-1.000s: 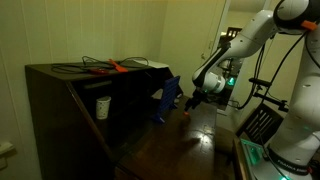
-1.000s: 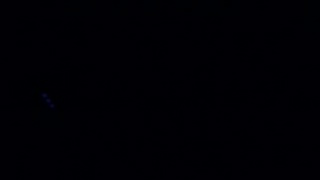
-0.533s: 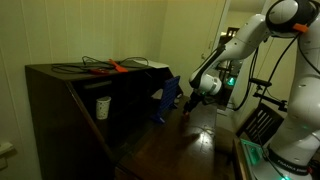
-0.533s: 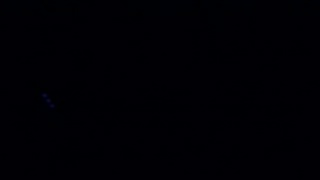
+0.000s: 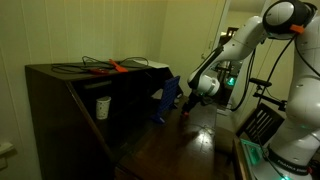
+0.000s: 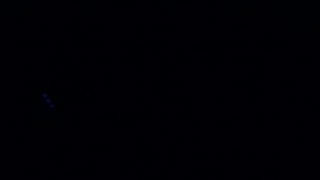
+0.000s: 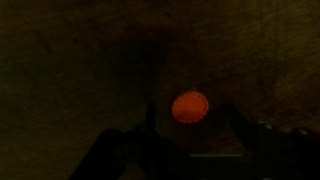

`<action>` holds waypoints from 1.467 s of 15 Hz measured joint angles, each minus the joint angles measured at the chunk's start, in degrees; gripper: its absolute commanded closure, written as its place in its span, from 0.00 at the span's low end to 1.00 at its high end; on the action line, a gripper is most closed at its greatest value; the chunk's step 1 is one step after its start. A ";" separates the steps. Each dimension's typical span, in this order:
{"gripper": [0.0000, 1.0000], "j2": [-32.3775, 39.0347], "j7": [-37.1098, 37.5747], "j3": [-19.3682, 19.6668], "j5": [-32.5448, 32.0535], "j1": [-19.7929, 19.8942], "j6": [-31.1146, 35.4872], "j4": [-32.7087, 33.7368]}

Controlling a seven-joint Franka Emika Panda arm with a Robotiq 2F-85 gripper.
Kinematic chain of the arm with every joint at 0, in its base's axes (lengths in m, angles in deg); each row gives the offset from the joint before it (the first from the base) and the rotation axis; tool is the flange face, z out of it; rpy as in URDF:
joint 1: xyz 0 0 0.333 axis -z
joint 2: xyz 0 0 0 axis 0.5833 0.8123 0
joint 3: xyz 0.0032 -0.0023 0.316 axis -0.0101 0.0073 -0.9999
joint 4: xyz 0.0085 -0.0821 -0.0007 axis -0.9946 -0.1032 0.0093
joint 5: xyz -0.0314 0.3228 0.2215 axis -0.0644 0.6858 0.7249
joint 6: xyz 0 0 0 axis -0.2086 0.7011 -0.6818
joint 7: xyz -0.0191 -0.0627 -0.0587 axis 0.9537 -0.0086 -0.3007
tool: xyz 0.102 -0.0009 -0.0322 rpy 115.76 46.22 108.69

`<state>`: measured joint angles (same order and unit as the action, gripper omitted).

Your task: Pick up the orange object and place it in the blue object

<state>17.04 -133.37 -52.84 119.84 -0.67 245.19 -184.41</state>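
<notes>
The orange object (image 7: 190,106) is a small round red-orange blob on the dark table. In the wrist view it lies between my two dark fingers. My gripper (image 7: 191,118) is open around it, with a gap on each side. In an exterior view the gripper (image 5: 190,103) hangs low over the table just right of the blue object (image 5: 166,100), a dark blue tilted game grid leaning at the cabinet opening. The orange object (image 5: 186,113) shows there as a tiny red speck below the fingers. The second exterior view is black.
A dark wooden cabinet (image 5: 60,90) stands on the left, with a white cup (image 5: 102,106) on its shelf. A long orange-red-handled tool (image 5: 115,67) with black cables lies on top. A dark chair (image 5: 260,125) stands at the right of the table.
The arm has shifted slightly, bringing the gripper a little lower and closer to the blue object. The orange object has not moved.
</notes>
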 measured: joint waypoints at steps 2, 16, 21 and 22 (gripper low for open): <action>0.52 0.13 -0.42 -0.82 0.01 0.80 0.36 0.14; 0.23 0.36 -1.89 -4.18 0.02 4.60 2.09 0.42; 0.00 0.87 -1.90 -4.03 -0.16 4.58 2.09 0.32; 0.01 0.94 -1.90 -3.97 -0.18 4.57 2.09 0.26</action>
<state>17.98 -135.27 -56.80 119.65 3.90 247.27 -184.14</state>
